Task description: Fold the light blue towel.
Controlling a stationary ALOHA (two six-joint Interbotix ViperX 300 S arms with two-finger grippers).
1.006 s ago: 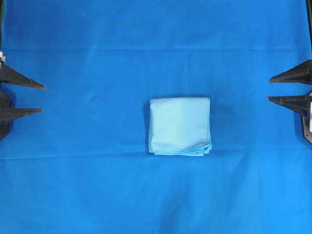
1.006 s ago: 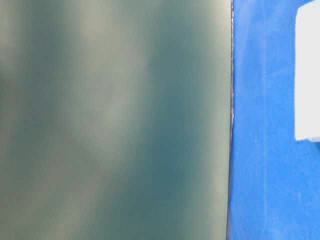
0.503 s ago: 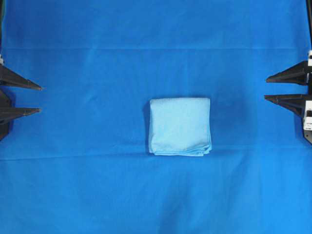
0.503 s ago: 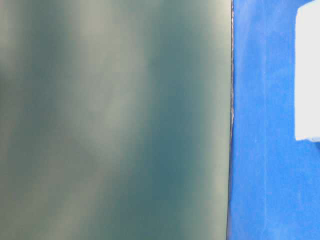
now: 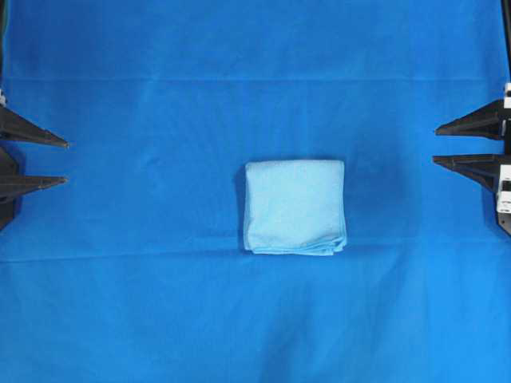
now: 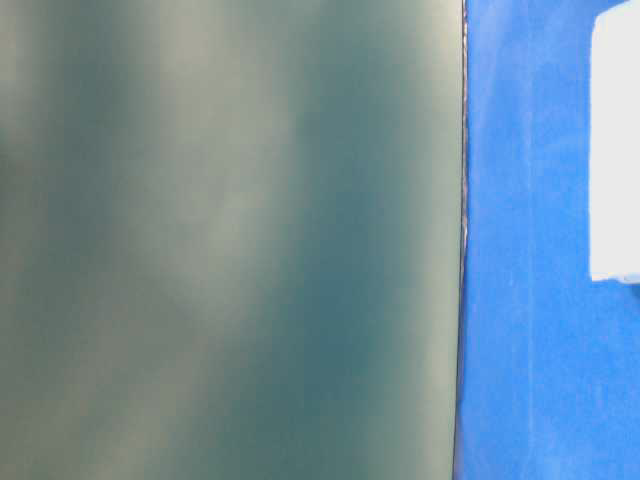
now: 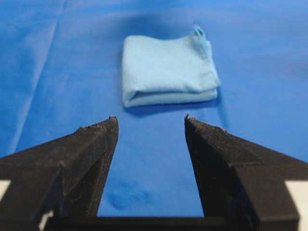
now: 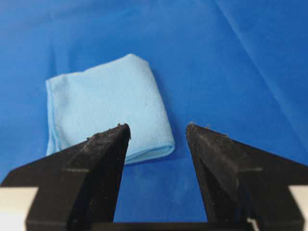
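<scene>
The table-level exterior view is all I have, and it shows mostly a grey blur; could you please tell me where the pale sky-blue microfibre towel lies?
Observer: The pale sky-blue microfibre towel lies in the middle of the deep royal-blue table cloth, folded into a compact square.
Operator: Thank you. Is either gripper touching it?
Observer: No. The left gripper sits at the left edge of the overhead view, jaws open and empty, well clear of the towel.
Operator: And the right one?
Observer: The right gripper sits at the right edge, also open and empty.
Operator: Is the fold tidy?
Observer: Mostly; the left wrist view shows stacked layers, with a hem corner sticking out.
</scene>
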